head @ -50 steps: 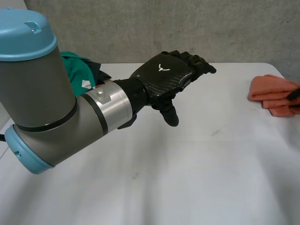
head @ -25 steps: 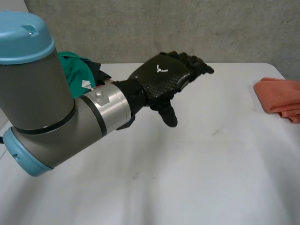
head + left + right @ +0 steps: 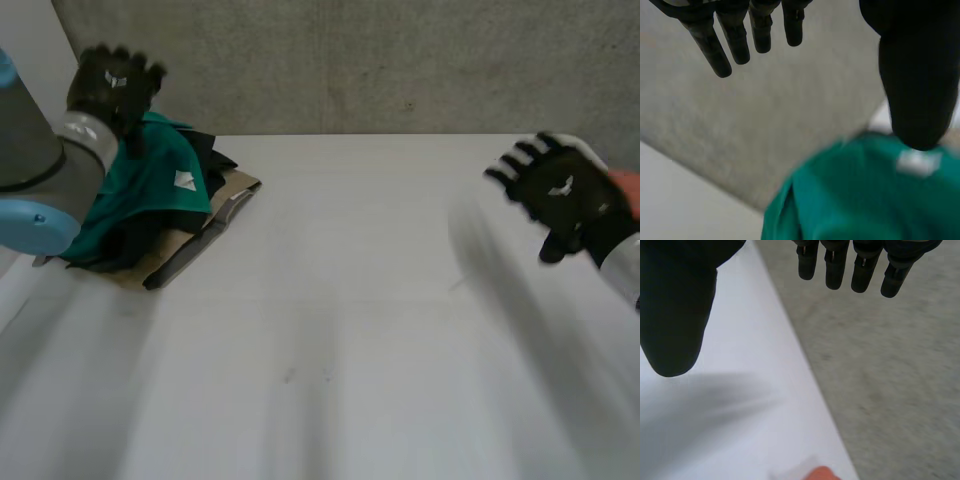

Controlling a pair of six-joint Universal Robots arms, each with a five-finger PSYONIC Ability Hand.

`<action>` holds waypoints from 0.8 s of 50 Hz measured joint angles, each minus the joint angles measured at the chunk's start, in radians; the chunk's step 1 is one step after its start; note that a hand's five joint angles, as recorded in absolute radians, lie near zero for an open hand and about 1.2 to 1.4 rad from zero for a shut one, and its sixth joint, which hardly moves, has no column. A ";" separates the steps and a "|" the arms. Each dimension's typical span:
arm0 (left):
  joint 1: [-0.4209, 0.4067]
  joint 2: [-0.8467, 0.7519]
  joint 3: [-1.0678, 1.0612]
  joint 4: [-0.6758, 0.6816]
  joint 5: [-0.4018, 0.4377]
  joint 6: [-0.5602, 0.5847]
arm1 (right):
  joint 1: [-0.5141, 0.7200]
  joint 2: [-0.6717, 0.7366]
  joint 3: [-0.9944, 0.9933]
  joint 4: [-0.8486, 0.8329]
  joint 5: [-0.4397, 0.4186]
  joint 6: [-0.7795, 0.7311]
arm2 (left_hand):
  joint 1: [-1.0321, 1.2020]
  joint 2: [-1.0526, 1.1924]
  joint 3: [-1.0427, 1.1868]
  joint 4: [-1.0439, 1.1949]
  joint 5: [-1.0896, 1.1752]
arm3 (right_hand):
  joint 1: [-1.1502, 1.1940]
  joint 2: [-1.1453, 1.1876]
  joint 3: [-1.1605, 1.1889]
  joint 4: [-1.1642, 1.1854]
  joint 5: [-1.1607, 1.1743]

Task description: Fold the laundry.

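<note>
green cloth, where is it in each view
Head view: green cloth tops the pile at the table's far left corner, by the left hand.
Left wrist view: just past that hand's thumb tip.
Right wrist view: table edge and an orange cloth instead.
Shared landmark: the grey wall.

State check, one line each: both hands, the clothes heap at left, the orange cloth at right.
left hand: open, empty, above the green garment.
right hand: open, empty, over the table.
green garment: crumpled, unfolded, on top of the others.
black garment: bunched under the green one.
tan garment: lowest, unfolded.
orange cloth: by the right hand, mostly hidden; fold unclear.
</note>
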 measured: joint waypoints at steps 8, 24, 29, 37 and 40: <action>0.102 -0.294 0.176 0.044 0.062 0.196 | 0.041 0.011 0.088 0.053 0.017 -0.097 | 0.085 0.056 0.055 0.052 0.040 | 0.000 0.000 0.000 0.000 0.000; 0.017 -0.196 0.125 0.205 0.110 0.095 | 0.031 0.110 0.058 0.022 0.080 -0.084 | 0.887 0.970 0.963 1.001 0.857 | 0.000 0.000 0.000 0.000 -0.001; -0.090 -0.002 0.007 0.233 0.106 -0.035 | 0.030 0.104 0.042 -0.004 0.128 -0.051 | 0.887 0.973 0.968 1.001 0.857 | 0.000 0.000 0.000 0.000 0.000; -0.289 0.195 -0.141 0.254 0.114 -0.283 | 0.023 0.068 0.013 -0.035 0.211 0.059 | 0.887 0.976 0.972 1.001 0.857 | 0.000 0.000 0.000 0.000 0.000; -0.399 0.169 -0.171 0.253 0.117 -0.398 | 0.011 0.053 0.002 -0.038 0.228 0.113 | 0.887 0.980 0.981 1.002 0.857 | 0.000 0.000 0.000 0.000 0.000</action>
